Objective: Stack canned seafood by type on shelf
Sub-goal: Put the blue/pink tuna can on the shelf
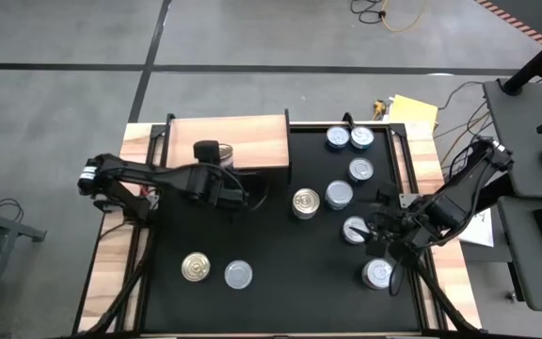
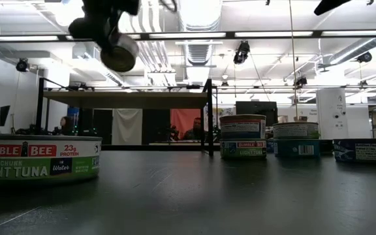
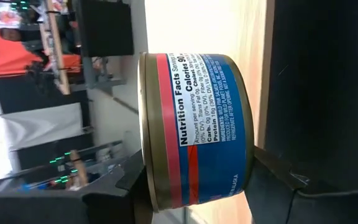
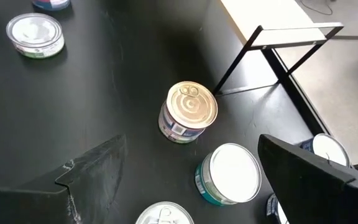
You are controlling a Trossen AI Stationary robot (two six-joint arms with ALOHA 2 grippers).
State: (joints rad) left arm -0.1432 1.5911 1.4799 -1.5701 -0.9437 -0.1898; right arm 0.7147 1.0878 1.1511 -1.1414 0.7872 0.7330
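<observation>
My left gripper (image 1: pixel 219 158) is shut on a can (image 3: pixel 194 130) with a blue and red label and a gold rim. It holds the can high in the air (image 2: pixel 119 52), over the near edge of the light-brown shelf (image 1: pixel 224 137). The other cans stand on the black table: a gold-topped one (image 1: pixel 306 202) in the middle, several silver-topped ones (image 1: pixel 350 169) at the right, and a gold one (image 1: pixel 196 266) and a silver one (image 1: pixel 238 274) near the front. My right gripper (image 1: pixel 384 237) hangs open above the right-hand cans, with nothing between its fingers. My left gripper pinches the can between its two fingers (image 3: pixel 272 174), one on each flat end, by the gold rim (image 3: pixel 148 183) and the opposite end. It comes slanting downward from the table's left. The can is lifted clear and tipped over, its label side (image 3: pixel 210 112) facing the wrist camera.
The shelf's top rests on thin black legs (image 4: pixel 238 59) at the table's far left. A silver-topped can (image 4: pixel 229 174) and the gold-topped one (image 4: pixel 191 112) sit below my right gripper. A Bumble Bee tuna can (image 2: pixel 38 160) stands close to the low camera. Bare black table lies between the can groups.
</observation>
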